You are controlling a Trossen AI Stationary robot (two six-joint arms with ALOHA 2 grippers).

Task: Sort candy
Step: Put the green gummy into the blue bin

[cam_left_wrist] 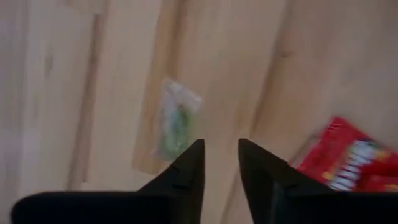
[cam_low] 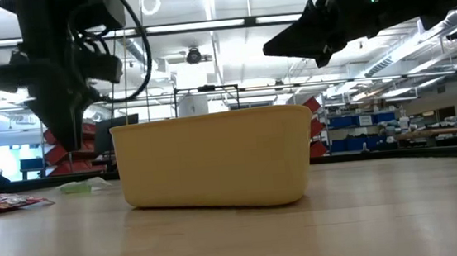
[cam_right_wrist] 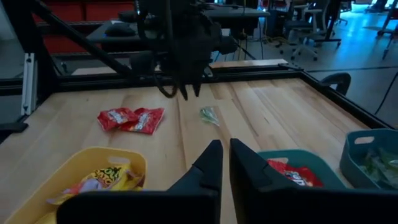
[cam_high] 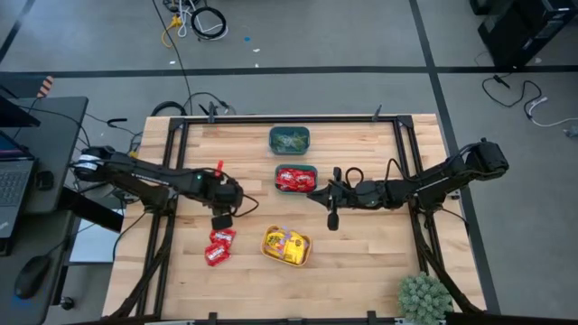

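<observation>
Low view: yellow bin (cam_low: 215, 158) hides table behind; red candy (cam_low: 3, 202) beside.

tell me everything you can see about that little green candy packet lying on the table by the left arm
The green candy packet is a small clear crinkly wrapper with pale green pieces inside, seemingly plastic. It lies flat and alone on the bare wooden table, apart from the red packets beside it. The left claw hangs just above it, fingers slightly parted, not touching it. Nothing else touches it.

Beside the yellow bin (cam_low: 216, 158), your low view cuts off the red candy (cam_low: 3, 202); your green candy (cam_left_wrist: 176, 119) is blurred.
</observation>
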